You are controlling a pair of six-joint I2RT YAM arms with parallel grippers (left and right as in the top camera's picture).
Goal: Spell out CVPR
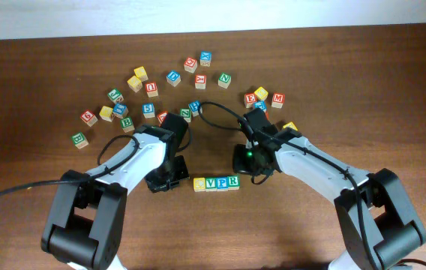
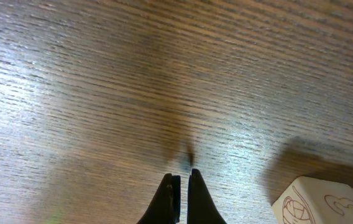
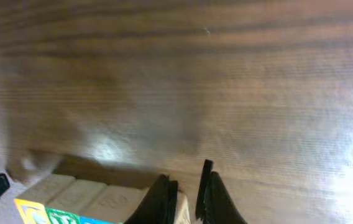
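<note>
Four letter blocks (image 1: 216, 183) lie in a straight row at the table's middle front: a yellow block (image 1: 199, 184), a green one (image 1: 211, 184), a blue one (image 1: 222, 183) and a green one (image 1: 233, 181). My left gripper (image 1: 169, 178) rests low just left of the row. In its wrist view it is shut (image 2: 183, 175) on nothing, with one pale block (image 2: 329, 202) at the lower right. My right gripper (image 1: 244, 166) hovers at the row's right end. It is shut (image 3: 187, 180) and holds nothing, and the row (image 3: 83, 199) runs off to its lower left.
Many loose letter blocks are scattered across the back of the wooden table: a left group (image 1: 112, 112), a middle group (image 1: 175, 79) and a right group (image 1: 262, 97). A black cable (image 1: 220, 112) loops between the arms.
</note>
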